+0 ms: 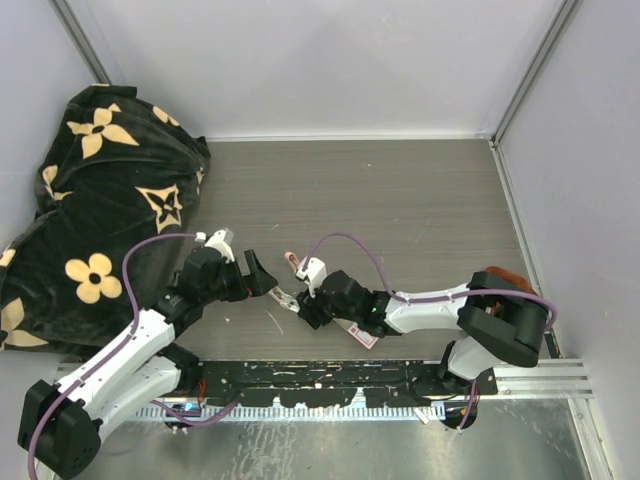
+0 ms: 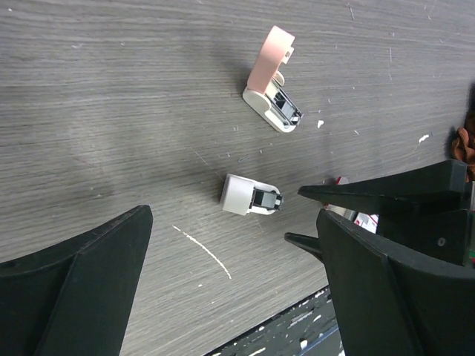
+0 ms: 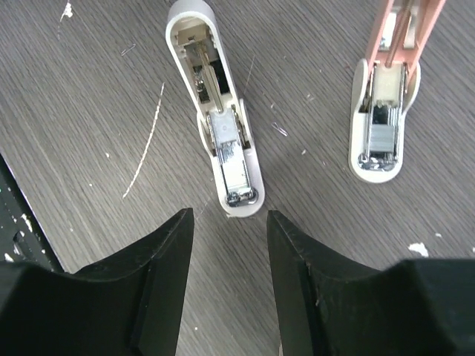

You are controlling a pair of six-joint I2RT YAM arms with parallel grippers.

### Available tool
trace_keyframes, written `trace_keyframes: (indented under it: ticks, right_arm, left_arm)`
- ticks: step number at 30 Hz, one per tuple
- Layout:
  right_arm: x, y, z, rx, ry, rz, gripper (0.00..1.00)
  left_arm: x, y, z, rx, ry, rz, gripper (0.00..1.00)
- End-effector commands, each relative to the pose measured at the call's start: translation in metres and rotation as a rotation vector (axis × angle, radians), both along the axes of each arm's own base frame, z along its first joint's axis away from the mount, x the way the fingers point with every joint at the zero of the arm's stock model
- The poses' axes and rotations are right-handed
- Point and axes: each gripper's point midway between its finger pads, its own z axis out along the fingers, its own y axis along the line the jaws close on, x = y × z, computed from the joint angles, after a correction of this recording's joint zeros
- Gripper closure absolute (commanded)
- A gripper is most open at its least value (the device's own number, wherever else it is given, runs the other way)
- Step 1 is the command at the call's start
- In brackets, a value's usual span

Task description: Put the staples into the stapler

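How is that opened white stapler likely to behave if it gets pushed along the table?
The white stapler looks small and plastic, so probably light; it should slide easily on the smooth table. Its lid lies swung open on a hinge, so a push on one end may fold or swivel it rather than move it whole.

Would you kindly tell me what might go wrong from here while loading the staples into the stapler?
The right claw stands open and empty at the tip of the opened white plastic stapler; pushing forward could shove it away, as the open left claw steadies nothing.
The small red-and-white staple box peeks from beneath the right arm; a sweep might drag it off.
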Motion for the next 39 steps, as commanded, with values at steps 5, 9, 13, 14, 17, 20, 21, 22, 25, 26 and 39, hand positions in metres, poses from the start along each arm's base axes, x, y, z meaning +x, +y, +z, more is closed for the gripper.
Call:
trace_keyframes:
  ticks: [5,9,13,14,17,20,21,22,25,26,39]
  right_arm:
    - [0.020,0.032,0.025,0.079,-0.133,0.016,0.54]
    - [0.021,0.037,0.017,0.066,-0.138,0.033,0.56]
    - [0.024,0.041,0.011,0.045,-0.148,0.035,0.58]
    - [0.025,0.041,0.011,0.042,-0.152,0.035,0.58]
    - [0.024,0.043,0.006,0.030,-0.157,0.044,0.62]
    - [0.023,0.042,0.000,0.012,-0.158,0.048,0.67]
    - [0.023,0.041,-0.001,0.010,-0.161,0.049,0.69]
    - [0.023,0.041,-0.002,0.004,-0.162,0.050,0.72]
    - [0.024,0.041,-0.004,-0.002,-0.170,0.049,0.79]
    - [0.023,0.041,-0.005,-0.005,-0.170,0.050,0.80]
    - [0.024,0.042,-0.010,-0.013,-0.170,0.053,0.88]
  left_arm:
    - [0.000,-0.011,0.003,-0.045,0.008,-0.040,0.05]
    - [0.001,-0.011,0.000,-0.039,0.011,-0.042,0.05]
    - [0.002,-0.013,-0.002,-0.038,0.014,-0.047,0.05]
    - [0.002,-0.013,-0.002,-0.038,0.015,-0.050,0.05]
    - [0.003,-0.016,-0.002,-0.046,0.008,-0.059,0.04]
    - [0.006,-0.020,-0.003,-0.058,0.005,-0.070,0.05]
    - [0.006,-0.021,-0.003,-0.064,0.003,-0.076,0.05]
    - [0.007,-0.023,-0.003,-0.071,0.000,-0.082,0.04]
    - [0.011,-0.030,-0.001,-0.094,-0.015,-0.100,0.05]
    - [0.012,-0.032,-0.001,-0.100,-0.016,-0.109,0.05]
    - [0.008,-0.059,0.010,-0.199,-0.039,-0.255,0.04]
